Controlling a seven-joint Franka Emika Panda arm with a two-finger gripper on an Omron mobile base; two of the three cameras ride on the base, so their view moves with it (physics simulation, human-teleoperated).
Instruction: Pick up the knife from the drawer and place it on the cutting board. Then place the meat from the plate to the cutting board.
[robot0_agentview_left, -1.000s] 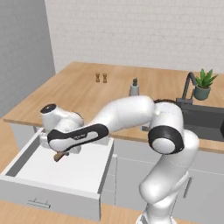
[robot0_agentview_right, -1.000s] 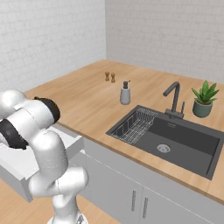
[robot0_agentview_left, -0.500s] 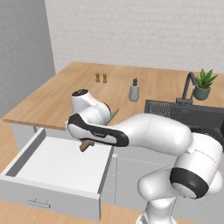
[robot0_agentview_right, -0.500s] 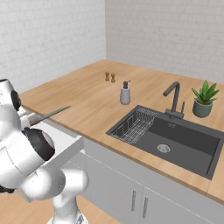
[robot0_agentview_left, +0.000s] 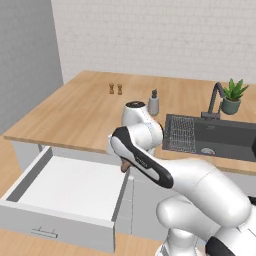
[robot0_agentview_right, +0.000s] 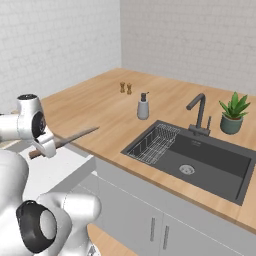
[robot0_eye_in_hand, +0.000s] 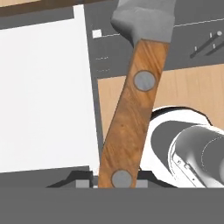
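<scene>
The gripper (robot0_agentview_right: 44, 145) holds the knife (robot0_agentview_right: 75, 137) tight by its handle. If it swings fast, the knife could slip and fall into the drawer (robot0_agentview_left: 65, 187).

Knife lifted clear of the open drawer

The knife (robot0_agentview_right: 65, 141), with a grey steel blade and a brown wooden handle bearing two grey rivets (robot0_eye_in_hand: 129, 114), lies roughly level in the air above the near counter edge, blade pointing right. The drawer (robot0_agentview_left: 60, 187), a wide, shallow white box with a small grey pull, stands pulled out below the counter at the left.
</scene>
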